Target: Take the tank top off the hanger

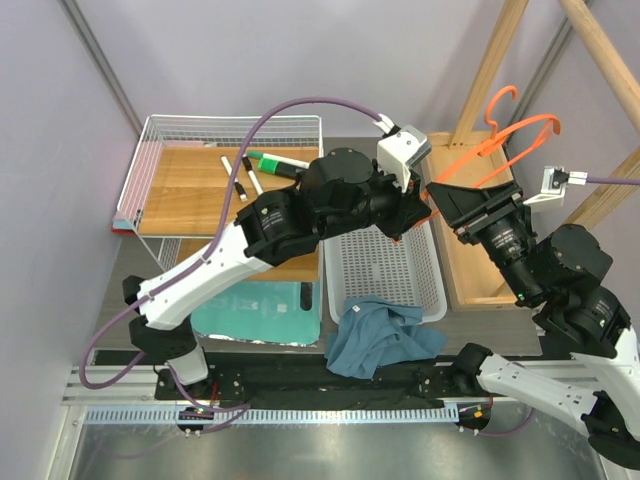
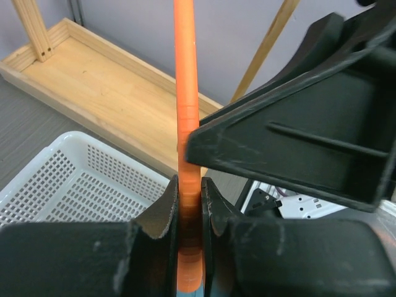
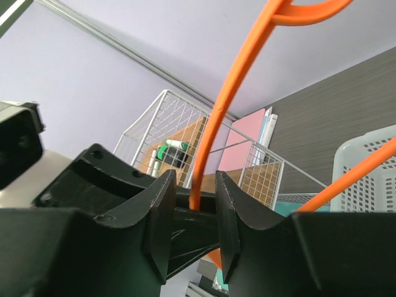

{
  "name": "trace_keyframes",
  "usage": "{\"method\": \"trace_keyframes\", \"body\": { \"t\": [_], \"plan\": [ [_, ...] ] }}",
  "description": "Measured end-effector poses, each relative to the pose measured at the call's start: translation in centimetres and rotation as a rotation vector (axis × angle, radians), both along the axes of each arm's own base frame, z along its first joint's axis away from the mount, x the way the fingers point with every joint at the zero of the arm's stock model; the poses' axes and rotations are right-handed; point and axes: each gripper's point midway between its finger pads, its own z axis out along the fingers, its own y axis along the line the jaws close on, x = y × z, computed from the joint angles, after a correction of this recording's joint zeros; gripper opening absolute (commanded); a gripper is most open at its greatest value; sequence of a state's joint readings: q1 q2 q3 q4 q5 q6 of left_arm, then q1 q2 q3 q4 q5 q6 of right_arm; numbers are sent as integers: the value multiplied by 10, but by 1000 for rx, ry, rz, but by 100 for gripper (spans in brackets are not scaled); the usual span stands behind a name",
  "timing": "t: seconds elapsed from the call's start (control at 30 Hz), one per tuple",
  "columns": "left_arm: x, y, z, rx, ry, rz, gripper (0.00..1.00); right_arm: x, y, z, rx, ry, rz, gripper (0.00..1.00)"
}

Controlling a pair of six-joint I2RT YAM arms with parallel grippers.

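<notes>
Two grippers meet on the raised hanger (image 2: pixel 185 93), the left gripper (image 2: pixel 189 201) clamped on its bar, the right gripper (image 3: pixel 193 185) parted astride it, and the tank top (image 1: pixel 380 335) crumpled well below.

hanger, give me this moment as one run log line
left tool shut on hanger, held up | right tool open beside hanger | tank top off hanger, heaped on white basket near rim

Hanger (image 1: pixel 500 135): orange plastic, slight sheen, fine ribbing along the rod.
Tank top (image 1: pixel 375 335), 6 o'clock of basket: matt teal cloth, soft, creased.
Basket (image 1: pixel 385 270): white perforated plastic.
Wire crate (image 1: pixel 180 125), 10 o'clock: white-coated metal.
Tray (image 1: pixel 470 270), 3 o'clock: pale bare wood.
Left claw (image 2: pixel 189 210), right claw (image 3: pixel 193 204): black matt plastic, grainy.
</notes>
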State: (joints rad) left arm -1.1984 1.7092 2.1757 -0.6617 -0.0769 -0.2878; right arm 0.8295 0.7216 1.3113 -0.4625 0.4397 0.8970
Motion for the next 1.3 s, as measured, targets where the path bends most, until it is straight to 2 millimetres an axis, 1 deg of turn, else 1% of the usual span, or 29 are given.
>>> {"method": "trace_keyframes", "body": {
  "t": [0.13,0.23,0.33,0.37,0.4,0.43,0.47,0.57,0.6,0.63,0.67,0.7,0.8,0.9,1.03,1.1,1.23,1.3],
  "plan": [
    [-5,3,3,-3,-8,-10,0,3,4,-10,-19,18,0,38],
    [-6,4,2,1,-8,-11,0,4,5,-11,-19,21,1,37],
    [-7,3,-2,9,-3,-20,0,5,6,-13,-17,23,2,32],
    [-7,2,-3,11,-1,-22,0,5,7,-13,-14,26,3,17],
    [-8,2,-4,12,0,-24,0,6,7,-13,-10,27,5,8],
    [-8,2,-4,12,0,-25,0,6,9,-12,0,25,8,1],
    [-7,2,-4,14,-1,-20,1,7,11,-12,17,27,12,1],
    [-4,4,-4,12,-3,-8,29,9,14,-11,73,39,16,1],
    [-4,6,-4,12,-4,-1,43,9,15,-11,87,43,17,1],
    [-4,7,-4,12,-4,2,48,10,15,-11,99,49,17,1],
    [-4,8,-2,4,-7,2,58,12,17,-10,114,55,15,1],
    [-6,11,-2,-6,-4,3,65,14,18,-9,123,58,11,1],
    [-11,23,-3,-19,2,5,78,24,23,-3,135,71,-12,1],
    [-17,40,8,-52,0,12,82,35,32,10,155,70,-26,1],
    [-24,68,34,-133,-6,34,83,47,39,26,191,57,-48,1],
    [-31,79,42,-167,-3,28,83,55,36,31,199,49,-95,1],
    [-59,105,62,-266,11,-38,83,79,23,34,188,44,-215,1],
    [-67,115,71,-306,17,-56,83,91,18,38,189,38,-253,1]
  ]
}}
